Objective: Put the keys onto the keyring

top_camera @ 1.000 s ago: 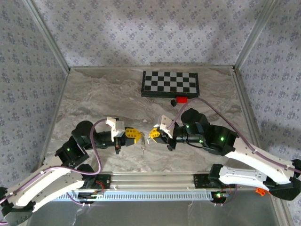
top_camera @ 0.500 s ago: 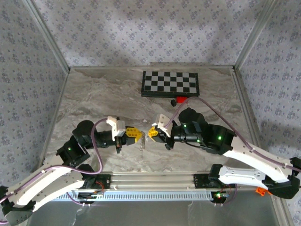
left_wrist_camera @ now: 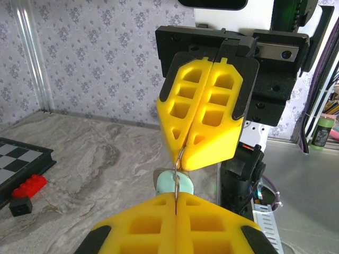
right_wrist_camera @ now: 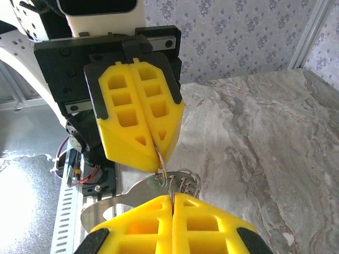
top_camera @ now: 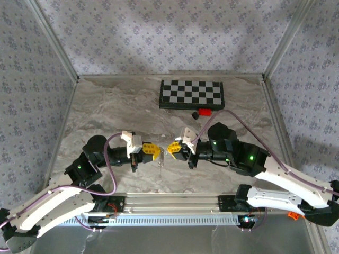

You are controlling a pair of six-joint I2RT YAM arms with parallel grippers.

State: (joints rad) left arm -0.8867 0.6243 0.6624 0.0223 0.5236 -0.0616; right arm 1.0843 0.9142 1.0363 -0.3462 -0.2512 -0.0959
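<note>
Left claw [top_camera: 154, 152] and right claw [top_camera: 169, 149] both pinched shut on keyring [right_wrist_camera: 183, 182], tip-to-tip; key [left_wrist_camera: 174, 182] hangs between them, nearer left claw

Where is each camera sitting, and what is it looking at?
Top external: above and behind, looking down at the table; left arm and right arm show.
Left wrist: on the left arm, facing the right tool; own yellow fingers below.
Right wrist: on the right arm, facing the left tool; own fingers below.
Both wrist views share the keyring between shut tools.
</note>
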